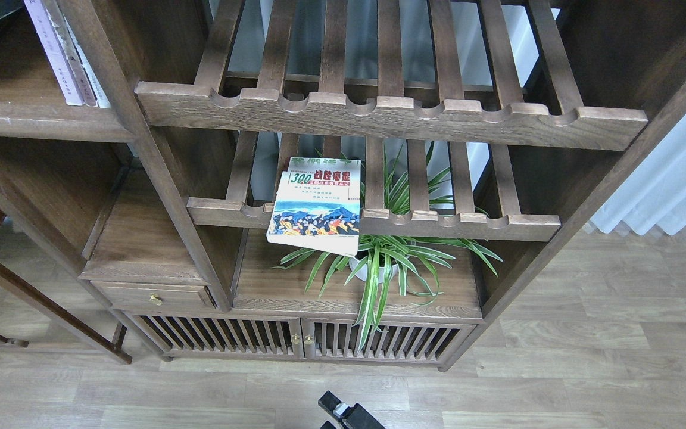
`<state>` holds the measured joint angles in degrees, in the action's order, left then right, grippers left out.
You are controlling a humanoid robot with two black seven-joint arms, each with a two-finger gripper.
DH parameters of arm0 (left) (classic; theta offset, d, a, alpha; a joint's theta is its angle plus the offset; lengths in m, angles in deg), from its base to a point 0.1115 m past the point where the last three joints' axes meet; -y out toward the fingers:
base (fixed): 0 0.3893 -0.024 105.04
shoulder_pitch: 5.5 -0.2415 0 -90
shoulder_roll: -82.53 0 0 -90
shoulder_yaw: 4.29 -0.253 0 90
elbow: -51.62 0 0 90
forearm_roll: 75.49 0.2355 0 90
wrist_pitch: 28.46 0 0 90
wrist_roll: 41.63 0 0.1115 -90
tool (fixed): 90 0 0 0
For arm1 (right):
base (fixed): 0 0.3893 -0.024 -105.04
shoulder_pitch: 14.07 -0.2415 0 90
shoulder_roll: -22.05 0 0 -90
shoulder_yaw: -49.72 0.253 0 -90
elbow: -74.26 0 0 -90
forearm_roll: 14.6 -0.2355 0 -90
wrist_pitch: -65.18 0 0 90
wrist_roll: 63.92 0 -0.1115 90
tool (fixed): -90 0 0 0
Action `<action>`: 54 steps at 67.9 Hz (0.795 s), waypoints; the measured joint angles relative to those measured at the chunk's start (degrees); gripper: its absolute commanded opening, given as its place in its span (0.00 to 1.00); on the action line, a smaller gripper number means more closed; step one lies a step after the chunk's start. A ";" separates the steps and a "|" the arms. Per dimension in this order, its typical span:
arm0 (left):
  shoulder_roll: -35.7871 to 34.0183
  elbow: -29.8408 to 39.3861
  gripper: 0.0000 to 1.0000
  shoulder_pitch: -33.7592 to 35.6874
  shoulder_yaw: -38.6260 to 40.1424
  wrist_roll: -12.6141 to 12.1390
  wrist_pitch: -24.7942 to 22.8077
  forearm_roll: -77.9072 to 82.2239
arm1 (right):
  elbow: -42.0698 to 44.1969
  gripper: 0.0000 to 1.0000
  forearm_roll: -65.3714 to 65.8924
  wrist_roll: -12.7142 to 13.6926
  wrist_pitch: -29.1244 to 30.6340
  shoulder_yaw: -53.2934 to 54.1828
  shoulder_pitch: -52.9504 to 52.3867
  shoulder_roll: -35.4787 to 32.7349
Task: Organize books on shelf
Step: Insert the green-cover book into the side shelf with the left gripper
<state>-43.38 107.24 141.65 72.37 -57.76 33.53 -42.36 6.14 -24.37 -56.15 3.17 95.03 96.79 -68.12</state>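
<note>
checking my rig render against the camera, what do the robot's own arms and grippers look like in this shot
Very little of the robot shows. Only one small black, angular, blocky part pokes in at the bottom edge, with a pale grey or whitish patch on its top face. It looks like hard matte casing. No cables, sleeves or readable markings are visible, and no gripper fingers can be made out. Which arm it belongs to cannot be told.

"300" book [316, 205] lies flat (overhanging) on slatted rack [468, 225].
</note>
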 measured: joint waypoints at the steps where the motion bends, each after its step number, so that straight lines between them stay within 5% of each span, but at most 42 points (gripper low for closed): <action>1: 0.01 -0.07 0.07 0.10 -0.12 -0.01 0.00 0.04 | 0.00 1.00 -0.01 -0.02 0.00 0.00 -0.03 0.01; 54: -3.15 -0.33 0.07 0.04 -0.40 -2.07 0.00 0.65 | -0.18 1.00 -0.11 -0.21 0.00 0.04 -0.30 0.01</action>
<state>-46.54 106.92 141.69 71.97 -59.83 33.53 -41.71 5.96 -24.48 -56.36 3.17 95.07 96.49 -68.12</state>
